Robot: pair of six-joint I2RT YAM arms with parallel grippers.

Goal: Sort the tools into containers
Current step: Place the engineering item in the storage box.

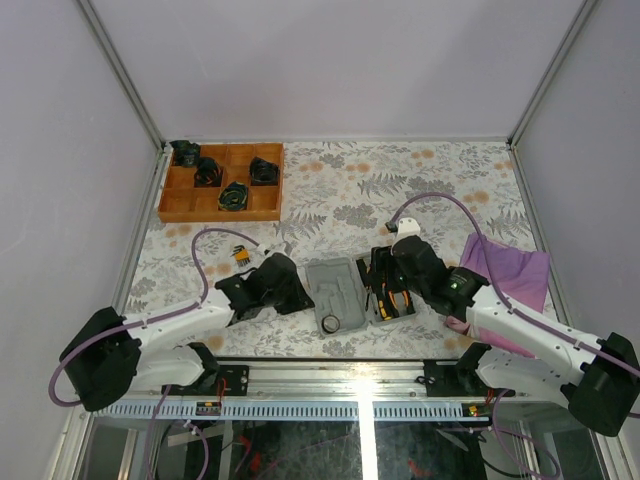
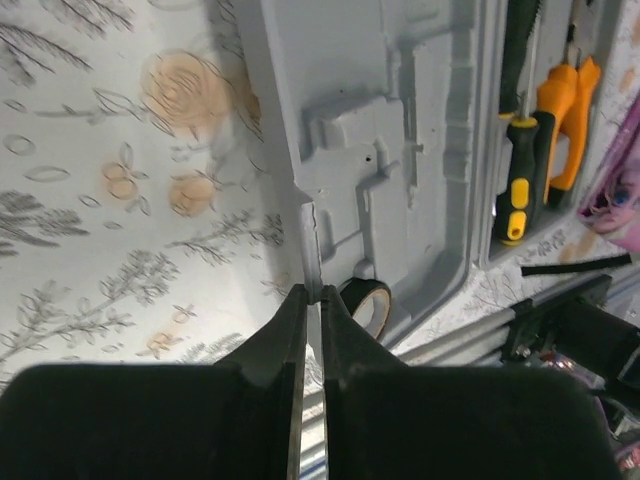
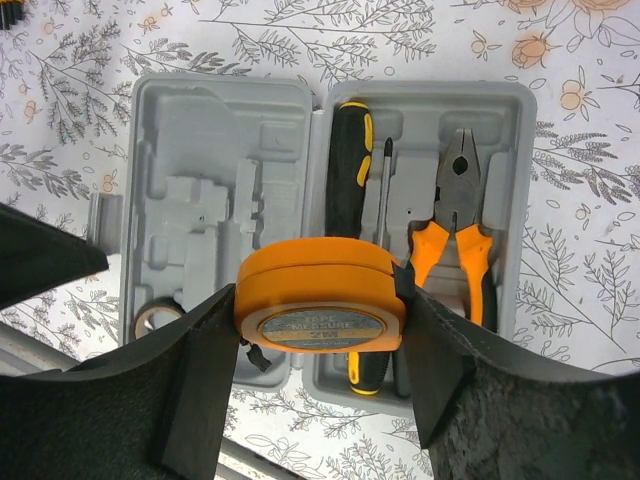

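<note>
**Step in hand (judged):** stowing the tape measure in the open case.

1. The left gripper (image 2: 312,300) is sitting low over the desk (image 2: 100,200) at the left rim of the grey hinged case (image 3: 215,130). Its jaws are standing together with their tips at that rim. Whether they are pinching the rim's latch tab cannot be told. It is probably bracing the case against sliding.
2. The case is lying open and flat on the desk between the two arms. Its left half is carrying only a roll of tape (image 2: 368,305) in the near corner; the other moulded recesses there are standing bare.
3. The right half is already holding the black-and-yellow-handled screwdriver (image 3: 350,150) and, to its right, the orange-handled pliers (image 3: 458,200). A thin shaft is lying between them.
4. The right gripper (image 3: 318,300) is hovering over the far end of the right half. Its jaws are clamped on the round orange tape measure (image 3: 315,325), one on each side, with the label facing the wrist camera.

**Next move (judged):** the right arm is needing to lower the tape measure into a free recess. The tape measure is hiding the spot beneath it, so the fit cannot be checked. The screwdriver and pliers handles are lying close by, so the descent is calling for a level, centred approach. The jaws should part only once the tape measure is seated.
</note>
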